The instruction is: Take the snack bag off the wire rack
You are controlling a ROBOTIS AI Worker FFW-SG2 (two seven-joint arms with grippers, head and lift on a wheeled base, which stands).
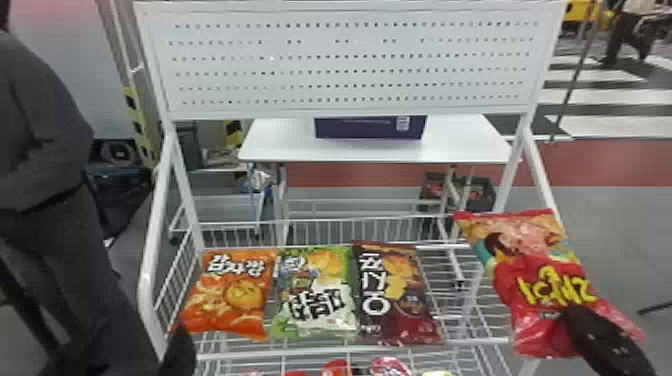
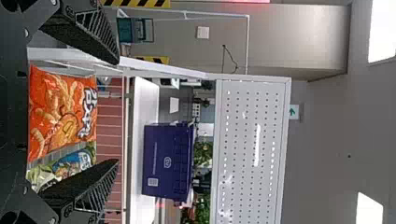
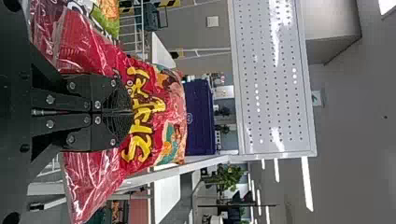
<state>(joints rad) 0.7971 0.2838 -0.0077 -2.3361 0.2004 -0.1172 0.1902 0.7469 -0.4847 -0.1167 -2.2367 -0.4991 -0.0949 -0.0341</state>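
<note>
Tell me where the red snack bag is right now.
The red snack bag is on the head view's right, pinched in the right tool, by the right end of the wire rack, with the maroon bag its nearest neighbour to the left.

Floor (image 1: 625, 235) was grey, with a red band (image 1: 625, 162) running across and white stripes (image 1: 600, 96) on dark ground past it. White table (image 1: 462, 142) stood at the back, dark purple box (image 1: 370, 131) on top. Pale wall (image 1: 60, 65) on the left, yellow-black striping (image 1: 131, 102) beside it. Leafy plants (image 3: 226, 177) sat farther off. Ceiling lights (image 2: 382, 30) were bright.
</note>
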